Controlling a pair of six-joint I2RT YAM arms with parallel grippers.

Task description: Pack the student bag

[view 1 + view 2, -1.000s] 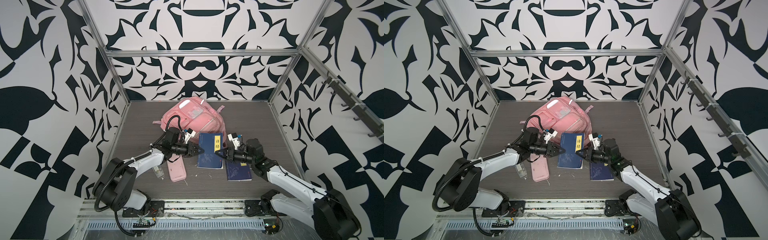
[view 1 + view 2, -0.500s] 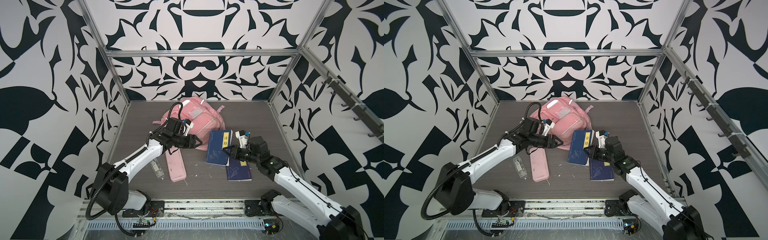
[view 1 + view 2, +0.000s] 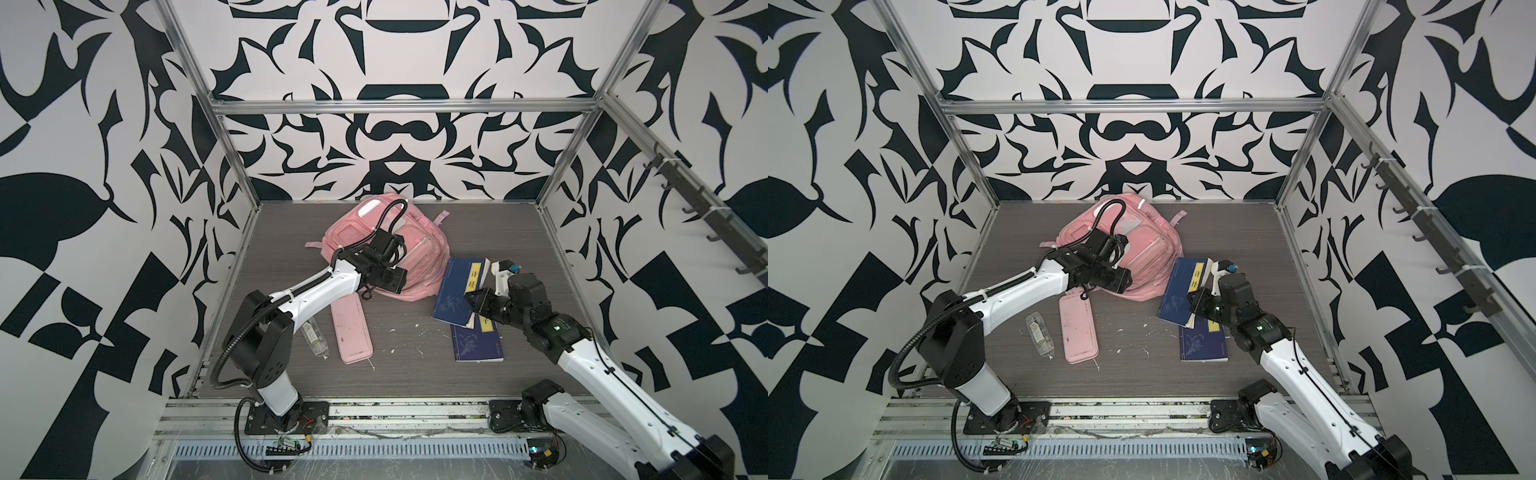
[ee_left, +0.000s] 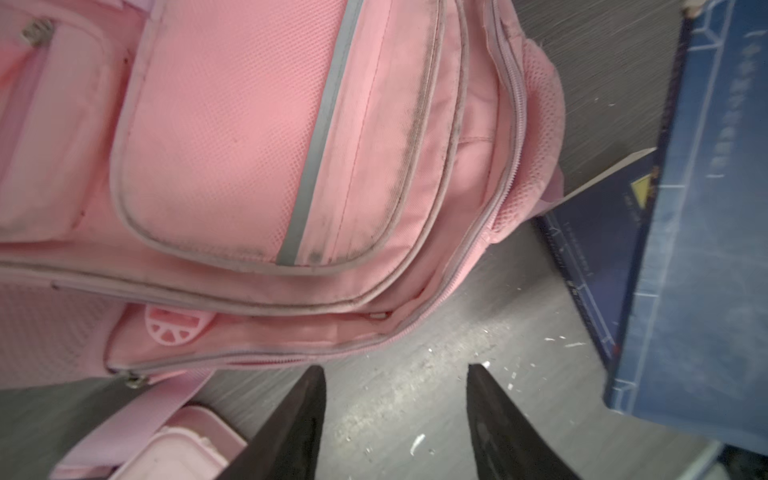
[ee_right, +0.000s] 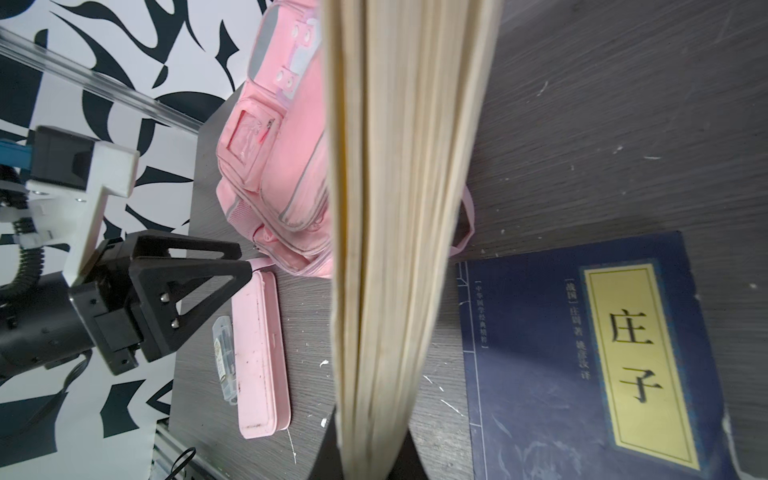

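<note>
student bag (image 3: 426, 266) lies flat; right jaws clamp blue book (image 3: 455, 291) beside it.

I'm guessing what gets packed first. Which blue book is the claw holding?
The blue book nearest the backpack, tilted up in the right claw. The other book lies flat on the table.

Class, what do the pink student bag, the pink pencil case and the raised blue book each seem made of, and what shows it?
The student bag: matt woven fabric; weave texture, stitching and zips show. The pencil case: probably hard plastic, smooth with moulded rounded edges. The raised blue book: paper, cream page edges visible; cover looks like matt card.
</note>
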